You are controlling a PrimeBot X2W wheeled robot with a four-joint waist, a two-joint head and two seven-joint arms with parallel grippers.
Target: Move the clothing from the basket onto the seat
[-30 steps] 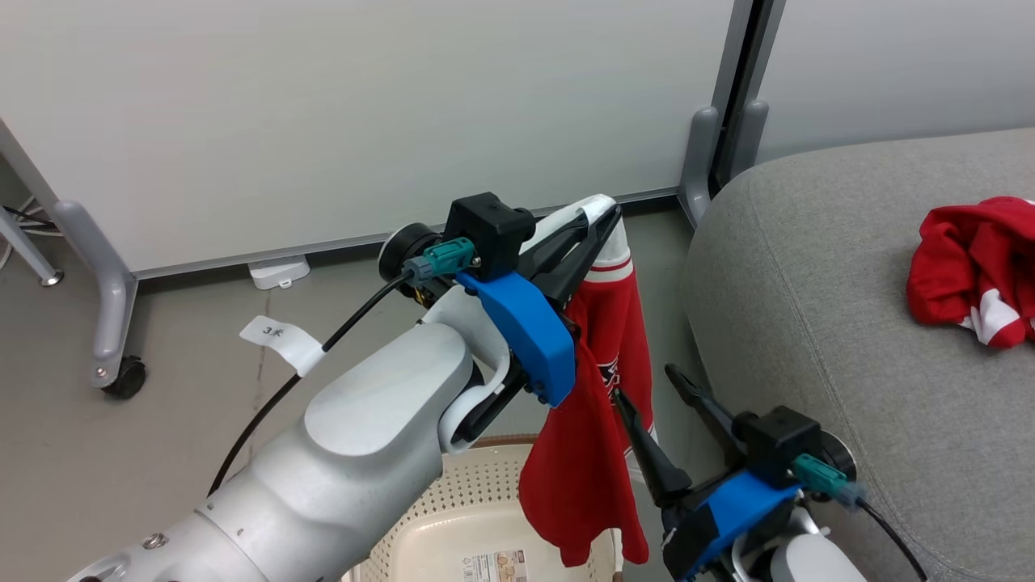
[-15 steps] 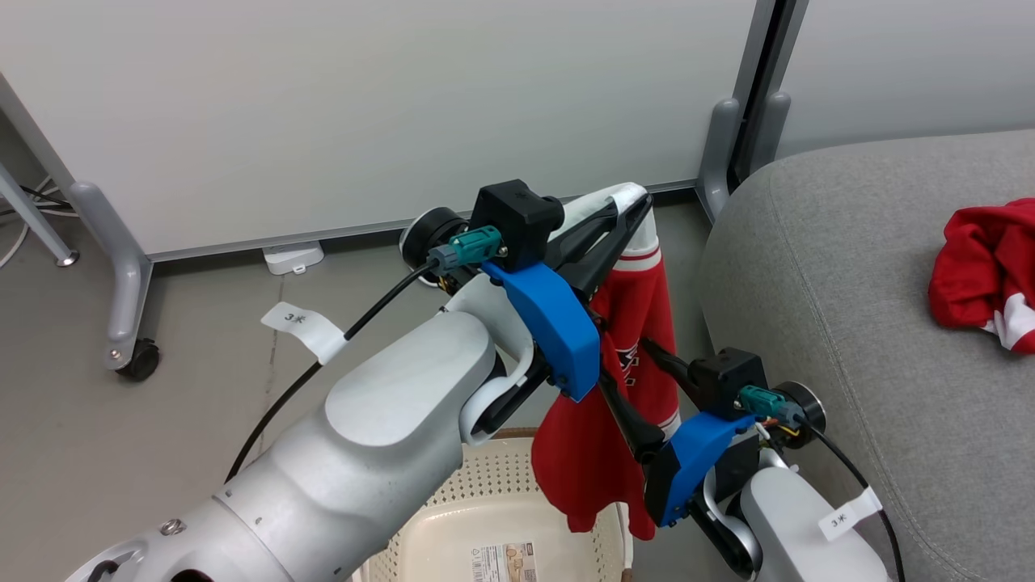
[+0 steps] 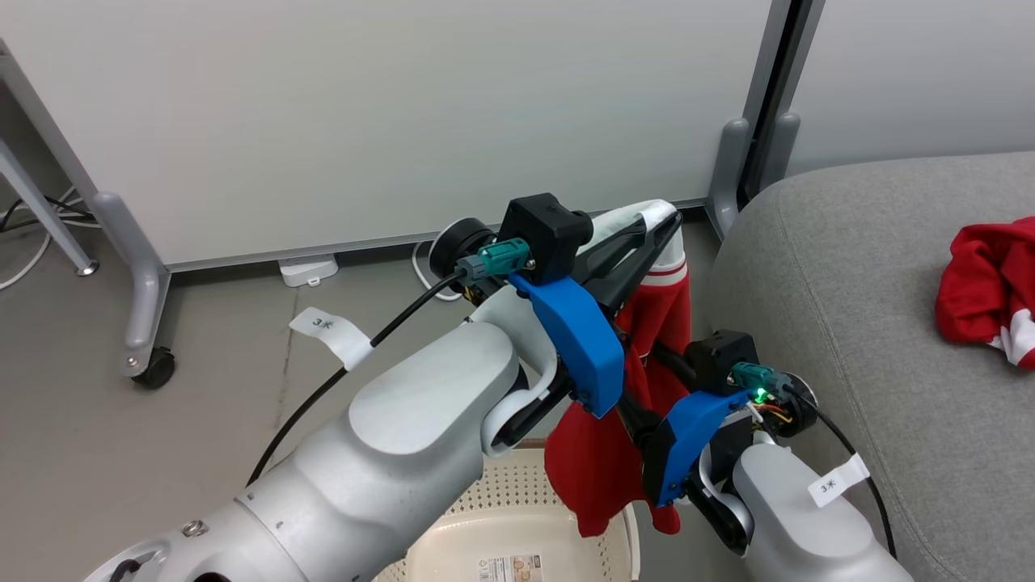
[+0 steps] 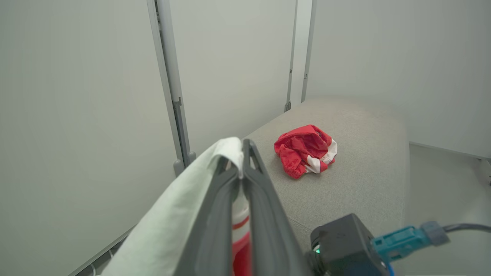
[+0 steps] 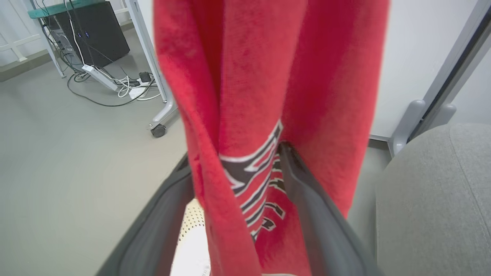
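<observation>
Red shirt [image 3: 598, 469] hanging from my left gripper [image 3: 667, 218], fingers pinching its white top edge tight. Shirt dangling over right edge of basket [image 3: 493, 485], just beside left edge of grey seat [image 3: 849, 323]. I am holding right gripper [image 5: 236, 161] wide open, shirt hanging between its fingers, not squeezed. Second garment [image 4: 305, 151] lying crumpled on seat, well apart.

Light grey upholstered seat [image 3: 841, 339] carries a crumpled red-and-white garment [image 3: 982, 287]; a cream perforated basket [image 3: 517, 485] stands on the grey floor [image 3: 121, 469].
</observation>
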